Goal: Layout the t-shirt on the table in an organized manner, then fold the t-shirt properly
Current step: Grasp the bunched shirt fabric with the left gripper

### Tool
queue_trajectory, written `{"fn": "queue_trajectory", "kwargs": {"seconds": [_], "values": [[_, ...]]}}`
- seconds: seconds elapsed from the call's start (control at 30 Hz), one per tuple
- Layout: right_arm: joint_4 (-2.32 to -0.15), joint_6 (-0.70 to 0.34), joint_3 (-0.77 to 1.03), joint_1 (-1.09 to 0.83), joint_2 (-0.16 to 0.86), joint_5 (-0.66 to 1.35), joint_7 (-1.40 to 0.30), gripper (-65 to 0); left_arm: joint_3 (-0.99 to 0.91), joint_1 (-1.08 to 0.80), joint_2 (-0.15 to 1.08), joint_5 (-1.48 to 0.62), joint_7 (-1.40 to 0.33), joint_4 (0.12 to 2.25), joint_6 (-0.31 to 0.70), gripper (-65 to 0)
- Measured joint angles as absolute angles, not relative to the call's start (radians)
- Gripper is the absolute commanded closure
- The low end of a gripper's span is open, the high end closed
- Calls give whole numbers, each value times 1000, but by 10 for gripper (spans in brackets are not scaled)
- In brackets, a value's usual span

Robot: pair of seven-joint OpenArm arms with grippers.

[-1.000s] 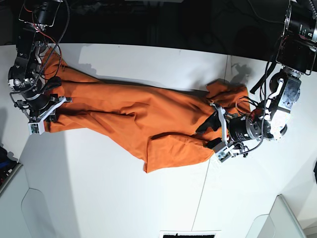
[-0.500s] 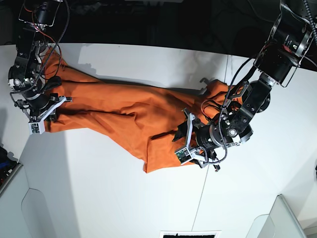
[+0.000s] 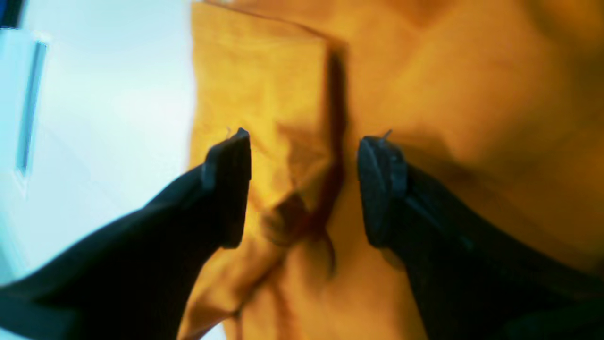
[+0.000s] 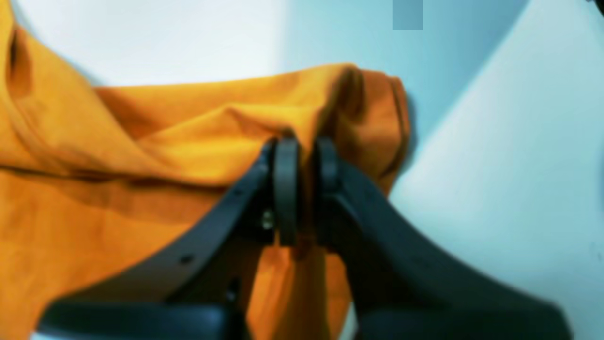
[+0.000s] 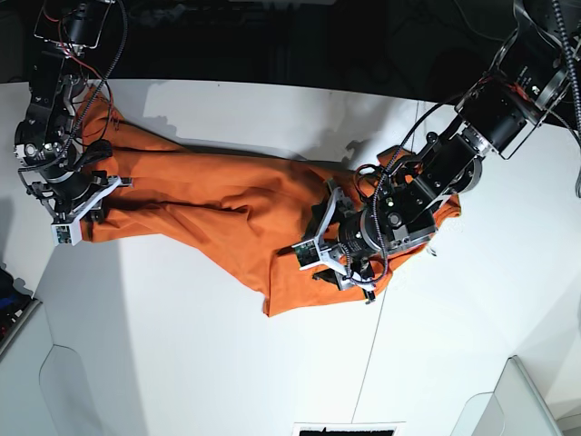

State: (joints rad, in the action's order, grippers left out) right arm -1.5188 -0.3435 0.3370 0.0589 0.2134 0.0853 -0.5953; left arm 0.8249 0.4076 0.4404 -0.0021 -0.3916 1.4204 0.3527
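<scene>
Orange cloth fills your left wrist view: one t-shirt (image 3: pixel 424 94), left pincer (image 3: pixel 304 189) gaping wide above it, holding nothing. Your right wrist view shows the right pincer (image 4: pixel 302 189) clamped on a bunched fold. Base view: one shirt crumpled on the worktop (image 5: pixel 200 345); no writing legible.

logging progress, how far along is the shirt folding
Early. Done: the right gripper is shut on one end of the t-shirt. In hand: the left gripper hangs open over a creased fold. Left: the shirt lies bunched and twisted on the table, so flattening and every fold remain.
</scene>
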Motion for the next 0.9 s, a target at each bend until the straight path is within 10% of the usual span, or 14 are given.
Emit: {"fn": "queue_trajectory", "kwargs": {"seconds": [0.77,0.9], "values": [[-1519,-344,337,59,213,86,-595,-57,828,432,424,12,-387,1365,393,-370],[-1519,-344,337,59,213,86,-595,-57,828,432,424,17,-388,1364,378,-145]]}}
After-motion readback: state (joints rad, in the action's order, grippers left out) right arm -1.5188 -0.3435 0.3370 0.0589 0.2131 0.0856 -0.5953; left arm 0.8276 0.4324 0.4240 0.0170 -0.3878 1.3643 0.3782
